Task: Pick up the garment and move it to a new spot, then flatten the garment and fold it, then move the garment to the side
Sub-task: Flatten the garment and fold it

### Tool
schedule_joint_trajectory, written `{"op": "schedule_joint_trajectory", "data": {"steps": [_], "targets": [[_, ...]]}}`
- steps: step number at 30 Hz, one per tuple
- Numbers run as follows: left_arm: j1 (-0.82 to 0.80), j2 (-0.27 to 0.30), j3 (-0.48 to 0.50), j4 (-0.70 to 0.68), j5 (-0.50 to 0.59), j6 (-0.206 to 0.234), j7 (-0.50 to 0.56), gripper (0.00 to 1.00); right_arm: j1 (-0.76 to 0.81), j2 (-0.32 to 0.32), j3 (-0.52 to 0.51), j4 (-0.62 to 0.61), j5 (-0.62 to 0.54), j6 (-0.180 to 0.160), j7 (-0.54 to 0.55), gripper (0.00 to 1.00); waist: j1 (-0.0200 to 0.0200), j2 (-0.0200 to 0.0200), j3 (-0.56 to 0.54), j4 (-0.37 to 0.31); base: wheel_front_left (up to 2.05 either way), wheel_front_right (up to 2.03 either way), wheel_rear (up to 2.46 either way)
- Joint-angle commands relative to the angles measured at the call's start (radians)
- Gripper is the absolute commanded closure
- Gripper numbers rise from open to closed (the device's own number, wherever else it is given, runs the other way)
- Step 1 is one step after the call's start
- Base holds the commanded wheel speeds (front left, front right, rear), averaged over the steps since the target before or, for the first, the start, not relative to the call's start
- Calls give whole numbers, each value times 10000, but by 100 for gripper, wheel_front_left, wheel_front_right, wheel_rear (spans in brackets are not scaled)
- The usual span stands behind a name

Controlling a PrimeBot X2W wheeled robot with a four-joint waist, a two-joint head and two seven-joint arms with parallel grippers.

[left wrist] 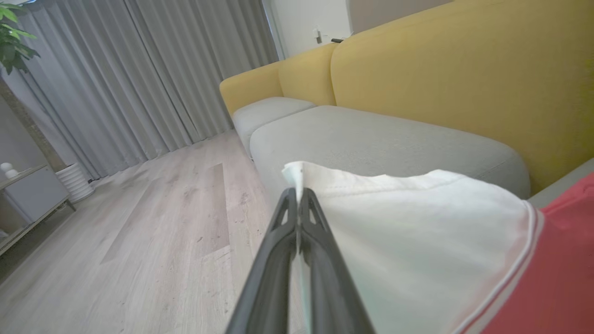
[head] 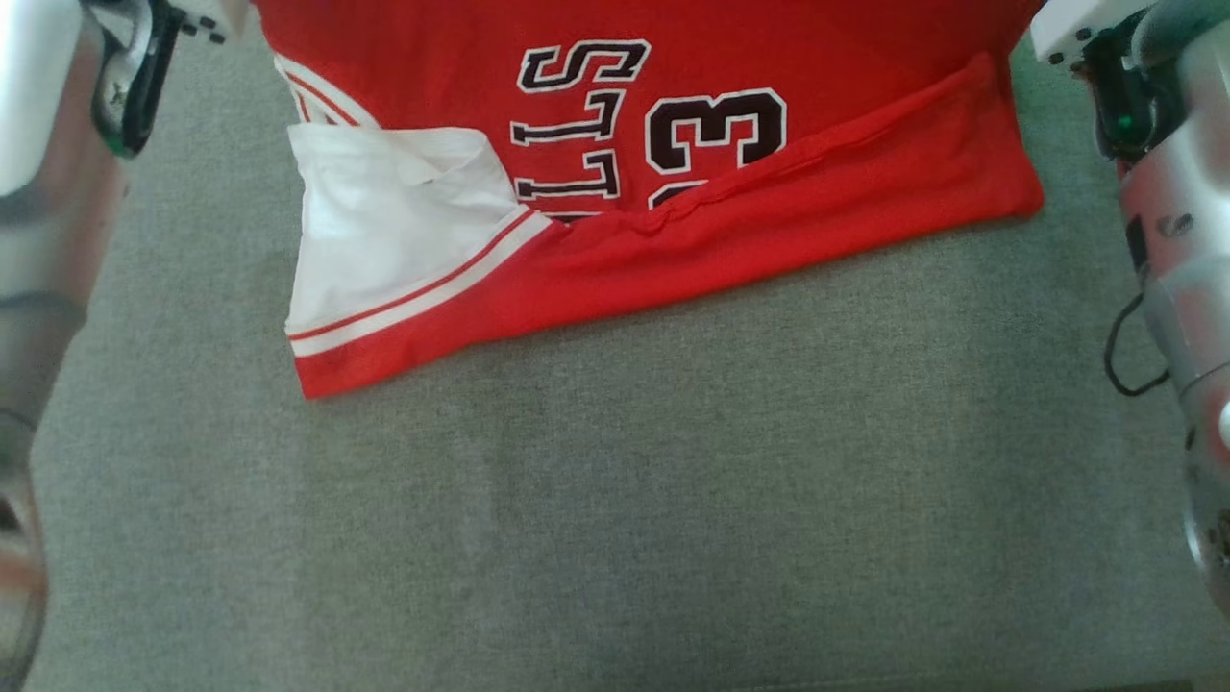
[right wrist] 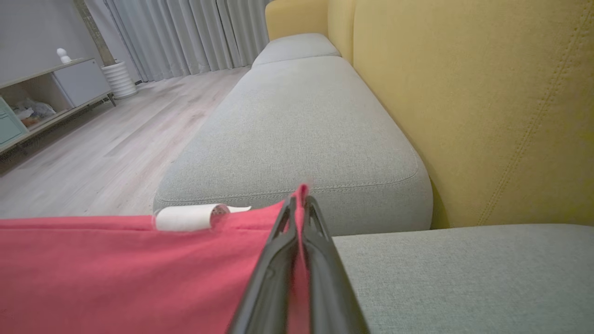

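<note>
Red garment (head: 846,183): long axis left-to-right across the upper frame, white end at left.
Left gripper (left wrist: 297,195): clamped on its white cloth.
Right gripper (right wrist: 299,202): clamped on its red edge.

Place was home living room: yellow sofa (left wrist: 464,83) with grey seat cushions (right wrist: 297,120), floor-length grey curtains (left wrist: 116,79), pale wood-plank floor (left wrist: 162,232), low sideboard (right wrist: 55,88) along wall, leafy houseplant (left wrist: 11,41) beside curtains

your left gripper (left wrist: 297,192) is pinched tight on the garment (left wrist: 417,241), jaws pressed flat together. your right gripper (right wrist: 299,200) is clamped on it likewise. left forearm (head: 43,192) and right forearm (head: 1177,259) reach forward along the head view's outer edges.
</note>
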Motion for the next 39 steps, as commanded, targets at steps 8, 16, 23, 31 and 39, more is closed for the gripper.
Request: {"op": "schedule_joint_trajectory", "data": {"steps": [8,16,23,31,39], "targets": [[105,-154,-105,960,95,-537,-771,100,561,-724,1215,-547,1478,-9,238,100,-1,0,-343,356,0,0,0],[1417,-154,-529,942,-82,-882,-960,100,1716,-1604,2303,-941,2548,-9,879,100,-1,0,-964,749,0,0,0],[3017,240,-1295,110,-386,-1078,-188,100,2784,-2596,3393,-1470,3528,-9,1932,100,-1,0,-1488,970,0,0,0],[4358,867,-1947,-1280,-711,-1096,1021,100,3527,-3654,4953,-2157,3974,-9,3060,100,-1,0,-1744,1006,0,0,0],[4765,1170,-2076,-2046,-847,-740,1696,100,3557,-3987,6238,-2600,4056,-9,3358,100,-1,0,-1620,890,0,0,0]]}}
